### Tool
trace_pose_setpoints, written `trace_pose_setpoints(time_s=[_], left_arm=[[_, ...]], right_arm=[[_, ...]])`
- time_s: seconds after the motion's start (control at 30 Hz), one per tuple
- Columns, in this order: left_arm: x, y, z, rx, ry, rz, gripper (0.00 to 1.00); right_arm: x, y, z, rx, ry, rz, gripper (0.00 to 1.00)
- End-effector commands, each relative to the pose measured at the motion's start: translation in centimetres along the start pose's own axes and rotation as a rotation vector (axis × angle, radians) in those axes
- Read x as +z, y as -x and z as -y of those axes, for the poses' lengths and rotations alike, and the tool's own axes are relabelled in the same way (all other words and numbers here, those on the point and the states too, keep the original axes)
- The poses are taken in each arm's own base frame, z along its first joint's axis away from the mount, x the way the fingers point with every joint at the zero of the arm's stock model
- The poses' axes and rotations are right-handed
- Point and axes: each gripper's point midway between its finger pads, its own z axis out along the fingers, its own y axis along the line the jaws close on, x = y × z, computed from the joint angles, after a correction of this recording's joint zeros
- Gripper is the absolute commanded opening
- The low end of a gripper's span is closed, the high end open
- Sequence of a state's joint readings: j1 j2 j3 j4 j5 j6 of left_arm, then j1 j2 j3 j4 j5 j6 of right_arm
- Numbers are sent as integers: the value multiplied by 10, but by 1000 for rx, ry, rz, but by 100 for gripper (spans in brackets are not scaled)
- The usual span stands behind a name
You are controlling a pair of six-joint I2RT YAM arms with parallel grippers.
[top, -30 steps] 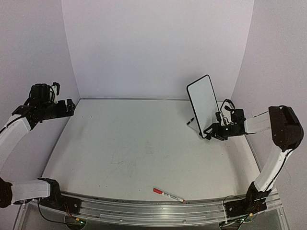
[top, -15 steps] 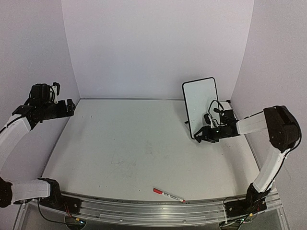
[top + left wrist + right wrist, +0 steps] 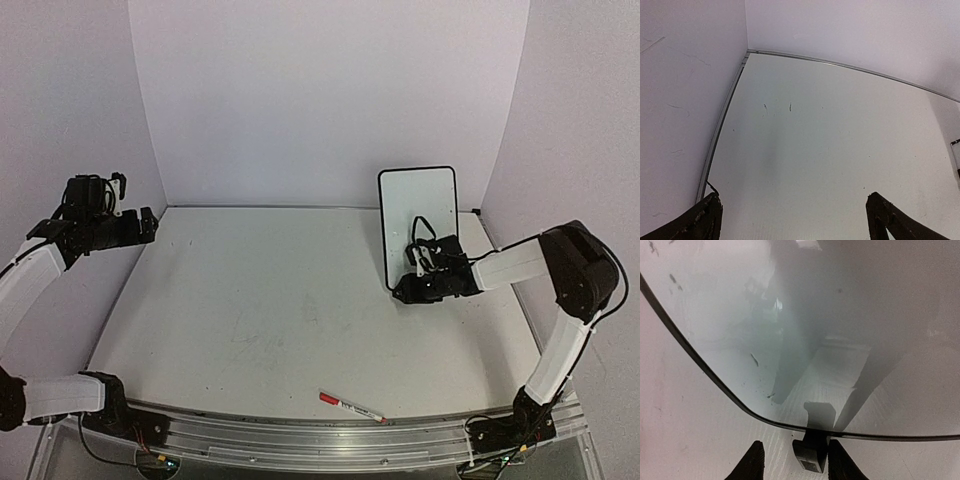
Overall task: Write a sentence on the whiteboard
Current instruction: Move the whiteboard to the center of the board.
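While the whiteboard (image 3: 418, 212) stands upright, the right claw (image 3: 796, 444) straddles its foot (image 3: 810, 456), fingers spread, not pinching.

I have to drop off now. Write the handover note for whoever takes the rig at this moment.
Left claw: open, empty, raised at the table's left side.
Right claw: low at the whiteboard's bottom edge, fingers astride its black foot, a gap showing; no firm grip seen.
Whiteboard: upright, far right, blank.
Marker: lying at the near edge.
Done: nothing written. Left: fetch marker, write.
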State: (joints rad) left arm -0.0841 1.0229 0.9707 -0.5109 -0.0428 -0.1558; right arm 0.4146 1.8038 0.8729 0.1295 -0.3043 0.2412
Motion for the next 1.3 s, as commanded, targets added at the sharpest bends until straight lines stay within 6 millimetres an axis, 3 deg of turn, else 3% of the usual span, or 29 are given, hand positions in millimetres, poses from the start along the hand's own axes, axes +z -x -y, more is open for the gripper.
trace_pose_setpoints(time_s=[0.0, 0.53, 0.7, 1.0, 1.27], left_arm=[[1, 9, 4, -2, -21, 32, 99], [2, 8, 3, -2, -14, 28, 99], [2, 9, 3, -2, -13, 30, 99], [-1, 10, 3, -1, -14, 39, 99], [-4, 11, 4, -3, -21, 43, 99]], right_arm=[[-6, 15, 4, -27, -109, 101, 35], [2, 11, -10, -143, -221, 143, 10], [0, 8, -24, -214, -283, 171, 3], [-5, -6, -71, -268, -297, 203, 0], [12, -38, -128, -256, -247, 178, 0]])
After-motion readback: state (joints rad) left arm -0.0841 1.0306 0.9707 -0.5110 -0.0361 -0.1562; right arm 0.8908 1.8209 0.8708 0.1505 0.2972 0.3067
